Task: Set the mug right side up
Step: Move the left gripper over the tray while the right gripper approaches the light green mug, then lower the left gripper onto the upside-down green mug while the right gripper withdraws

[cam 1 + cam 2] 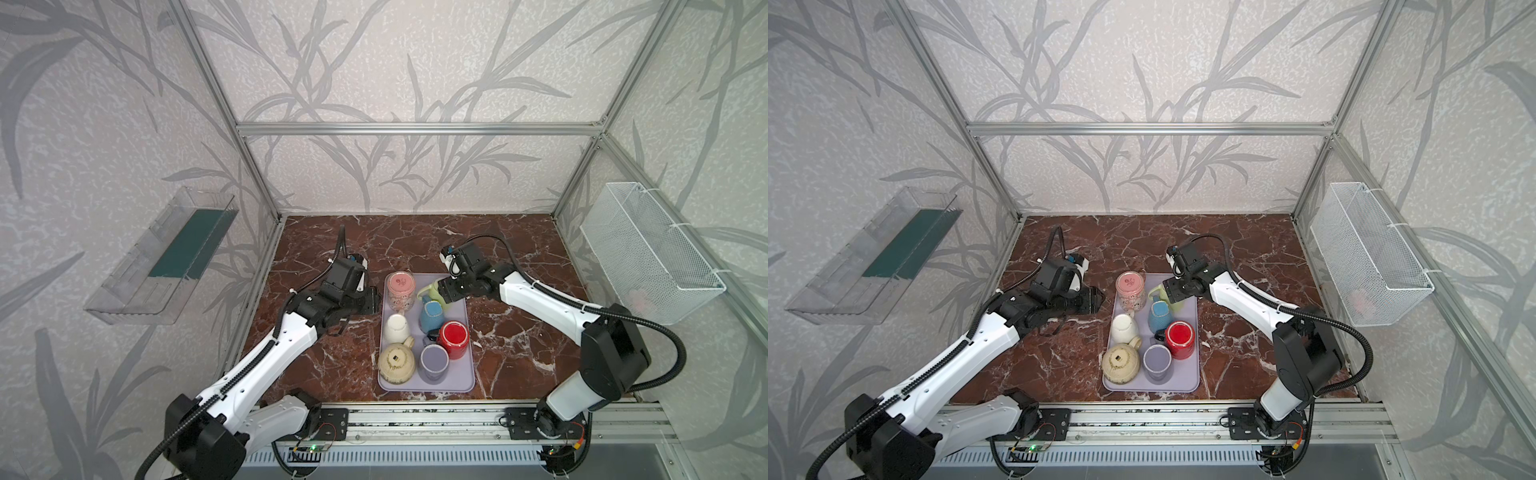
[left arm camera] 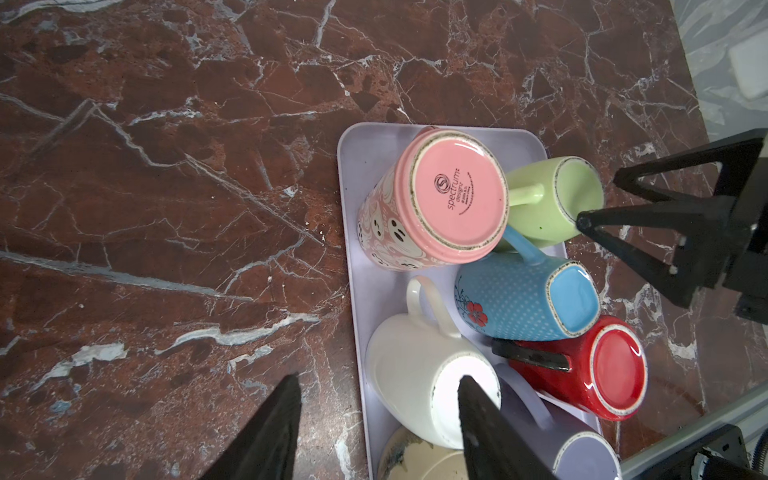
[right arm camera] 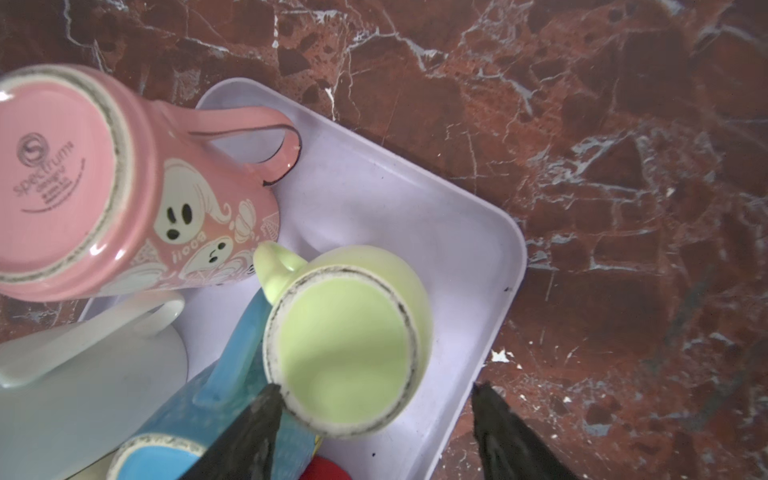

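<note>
Several mugs stand bottom up on a lavender tray [image 1: 461,382] [image 3: 374,187]. My right gripper [image 3: 374,390] [image 1: 442,291] is open just above the light green mug [image 3: 345,340] [image 1: 430,290] at the tray's far right corner. Its fingers straddle the mug's base: one sits by the rim and the other is apart, over the tray's edge. My left gripper [image 2: 380,378] [image 1: 374,301] is open and empty over the tray's left edge, with one finger above the white mug [image 2: 407,374] [image 1: 397,328].
A tall pink ghost mug [image 1: 401,286], a blue dotted mug [image 1: 430,318], a red mug [image 1: 454,338], a beige mug [image 1: 396,361] and a lavender mug [image 1: 434,363] crowd the tray. A wire basket [image 1: 648,253] hangs on the right wall and a clear bin [image 1: 166,257] on the left.
</note>
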`<state>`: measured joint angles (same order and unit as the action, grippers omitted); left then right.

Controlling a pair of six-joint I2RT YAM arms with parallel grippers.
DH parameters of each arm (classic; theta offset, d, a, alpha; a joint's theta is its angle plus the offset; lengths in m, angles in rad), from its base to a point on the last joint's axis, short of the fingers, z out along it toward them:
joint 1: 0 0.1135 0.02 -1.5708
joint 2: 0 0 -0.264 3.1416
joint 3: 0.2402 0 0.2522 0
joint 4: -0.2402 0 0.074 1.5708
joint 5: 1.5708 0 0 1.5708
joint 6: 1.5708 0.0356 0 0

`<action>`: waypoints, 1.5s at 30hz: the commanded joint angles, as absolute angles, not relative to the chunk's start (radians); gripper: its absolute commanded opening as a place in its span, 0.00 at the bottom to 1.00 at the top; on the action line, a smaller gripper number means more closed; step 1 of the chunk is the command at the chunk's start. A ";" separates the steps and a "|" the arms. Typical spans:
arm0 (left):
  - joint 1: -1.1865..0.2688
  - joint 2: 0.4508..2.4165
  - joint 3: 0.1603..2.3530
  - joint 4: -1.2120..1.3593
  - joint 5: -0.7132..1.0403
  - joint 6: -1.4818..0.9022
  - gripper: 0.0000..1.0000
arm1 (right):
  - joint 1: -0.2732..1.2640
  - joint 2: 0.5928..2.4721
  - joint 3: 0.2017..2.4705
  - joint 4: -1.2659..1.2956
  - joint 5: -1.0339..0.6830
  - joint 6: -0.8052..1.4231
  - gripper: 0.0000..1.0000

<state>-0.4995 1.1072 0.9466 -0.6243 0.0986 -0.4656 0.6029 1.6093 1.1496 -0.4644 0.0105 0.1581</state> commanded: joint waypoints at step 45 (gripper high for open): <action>-0.632 1.699 1.731 -1.027 0.278 0.108 0.64 | 0.466 1.021 0.486 0.162 -0.136 0.498 0.74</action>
<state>-0.6285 1.6474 1.6417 -0.9634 0.2188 -0.0013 0.4778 1.0702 0.5293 0.0662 -0.1116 0.4557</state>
